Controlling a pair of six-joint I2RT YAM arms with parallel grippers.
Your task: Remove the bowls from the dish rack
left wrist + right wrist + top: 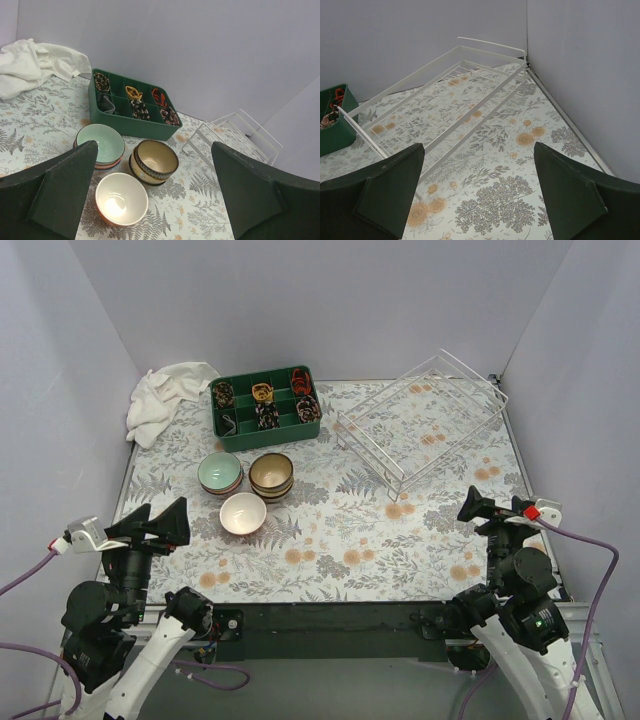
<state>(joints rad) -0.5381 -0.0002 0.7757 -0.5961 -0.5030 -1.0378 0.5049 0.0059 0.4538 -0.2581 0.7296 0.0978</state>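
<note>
The clear wire dish rack (425, 420) stands at the back right with nothing in it; it also shows in the right wrist view (445, 95). Three bowls or bowl stacks sit on the cloth left of centre: a green-lined stack (220, 474), a tan dark-rimmed stack (271, 476) and a white bowl (243, 513). The left wrist view shows them too: the green stack (100, 145), the tan stack (154, 161) and the white bowl (121, 199). My left gripper (165, 522) is open and empty, near the front left. My right gripper (482, 506) is open and empty, front right of the rack.
A green divided tray (265, 406) with small items stands at the back, left of the rack. A white cloth (165, 395) lies crumpled in the back left corner. Grey walls close the table on three sides.
</note>
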